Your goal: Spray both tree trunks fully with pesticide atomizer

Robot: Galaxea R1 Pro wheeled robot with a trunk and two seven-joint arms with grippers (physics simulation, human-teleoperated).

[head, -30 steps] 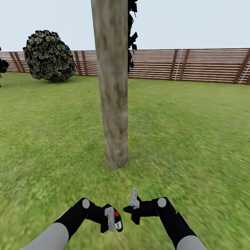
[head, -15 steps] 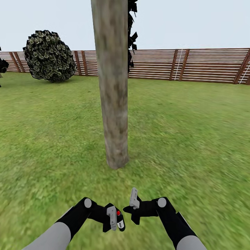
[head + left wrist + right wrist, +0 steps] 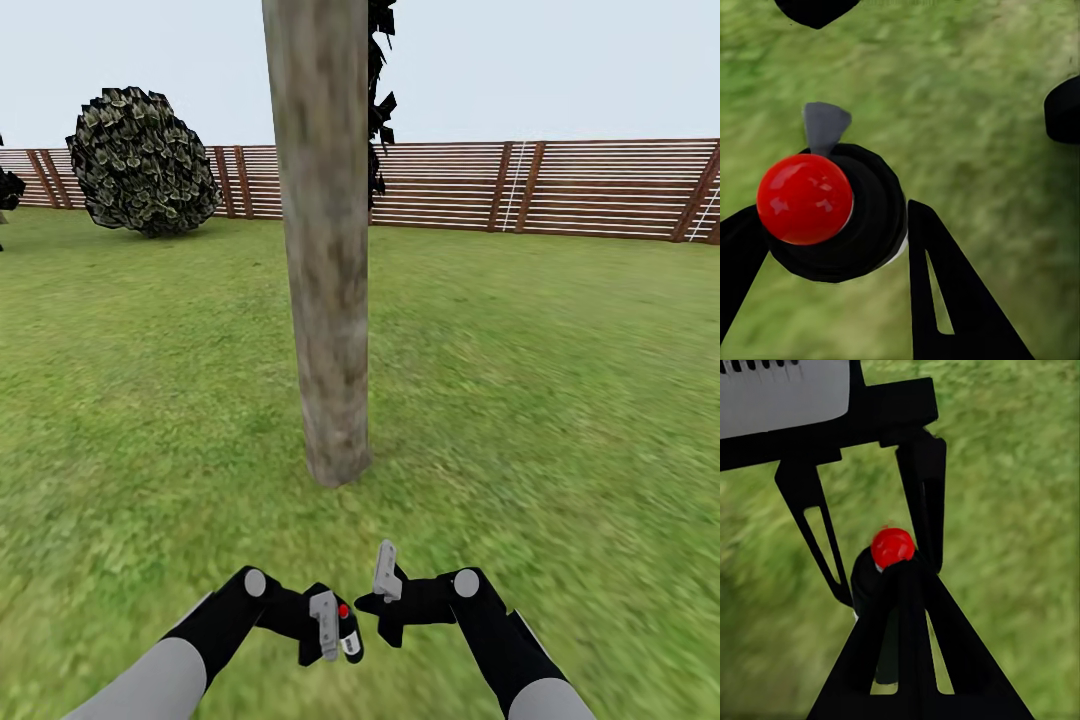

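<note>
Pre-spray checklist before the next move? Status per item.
1. Small black bottle with a red top in the left gripper: ok, held between its fingers.
2. Pale grey-brown mottled tree trunk ahead: ok, centred beyond both arms.
3. Nozzle aimed at the trunk: cannot tell.
4. Right gripper free: ok, nothing visibly held.
5. Trunk flecked with spray: not ok, no whitish specks visible.
</note>
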